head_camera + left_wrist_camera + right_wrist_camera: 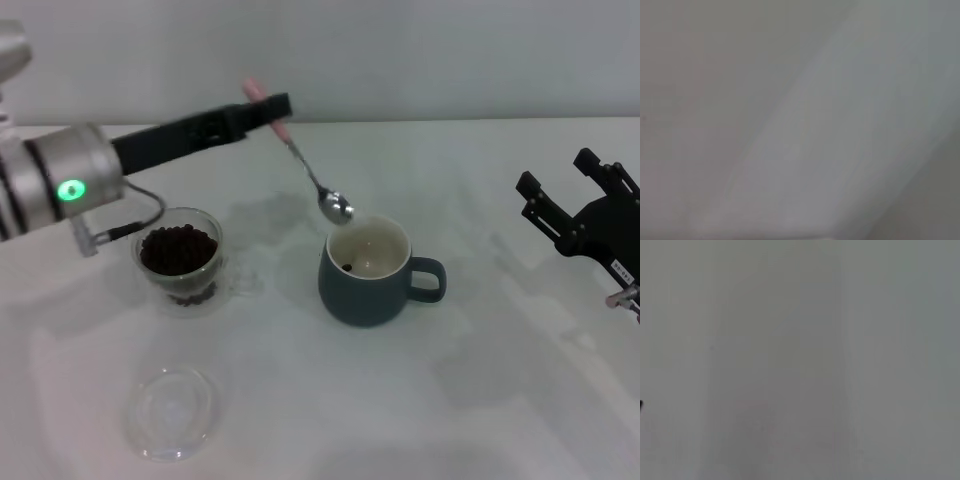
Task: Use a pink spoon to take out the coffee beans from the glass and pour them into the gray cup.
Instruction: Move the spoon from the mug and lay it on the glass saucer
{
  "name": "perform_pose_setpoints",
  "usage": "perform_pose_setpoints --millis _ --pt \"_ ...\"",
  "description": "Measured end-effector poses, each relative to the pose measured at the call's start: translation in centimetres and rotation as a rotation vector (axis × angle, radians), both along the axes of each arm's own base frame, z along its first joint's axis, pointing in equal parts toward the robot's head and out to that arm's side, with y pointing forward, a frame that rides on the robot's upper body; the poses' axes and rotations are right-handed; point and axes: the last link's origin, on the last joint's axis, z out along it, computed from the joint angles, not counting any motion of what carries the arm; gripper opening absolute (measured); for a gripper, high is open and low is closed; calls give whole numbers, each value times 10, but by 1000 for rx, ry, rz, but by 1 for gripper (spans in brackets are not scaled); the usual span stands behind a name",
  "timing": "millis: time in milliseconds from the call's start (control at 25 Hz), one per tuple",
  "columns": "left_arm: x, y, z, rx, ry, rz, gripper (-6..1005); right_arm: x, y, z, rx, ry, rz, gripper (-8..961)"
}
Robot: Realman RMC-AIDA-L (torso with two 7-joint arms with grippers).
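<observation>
White table (520,400) — left claw (272,108) grips pink spoon (300,160) above gray cup (365,272).

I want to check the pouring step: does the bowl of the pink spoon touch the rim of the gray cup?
Cannot tell. In the head view the pink spoon, held by the left gripper, ends right at the gray cup rim; no plain gap or contact shows.

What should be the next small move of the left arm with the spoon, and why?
Probably swing to the clear saucer to put the spoon down. The left gripper holds the pink spoon, its bowl looking empty over the gray cup.
</observation>
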Motion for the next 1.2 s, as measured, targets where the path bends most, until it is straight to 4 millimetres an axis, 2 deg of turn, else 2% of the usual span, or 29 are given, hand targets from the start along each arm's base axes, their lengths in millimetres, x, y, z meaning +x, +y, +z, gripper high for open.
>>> perform_pose_setpoints --millis 40,120,280,440,560,760,800,920,1000,1200 --pt "-9 -7 12 15 -76 29 133 0 0 0 0 1 2 848" --pt "-19 -14 19 26 -131 53 134 -1 1 0 0 2 5 848" --pt "-49 -43 40 72 -292 111 134 -3 2 0 1 3 9 848" --pt "-91 -79 61 146 -398 202 132 -3 4 0 0 2 10 848" --pt "-122 -109 69 195 -441 290 132 -3 4 0 0 -1 11 848" --pt "-166 -158 63 270 -499 471 132 -4 5 0 0 -3 12 848" --pt "-166 -158 63 270 -499 471 132 -4 5 0 0 -4 11 848" --pt "-177 -176 53 275 -428 495 133 -3 5 0 0 -6 9 848" --pt "-181 -185 40 242 -380 502 133 -3 5 0 0 -6 11 848" --pt "-185 -190 30 228 -304 502 133 -4 6 -1 -4 -10 15 848"
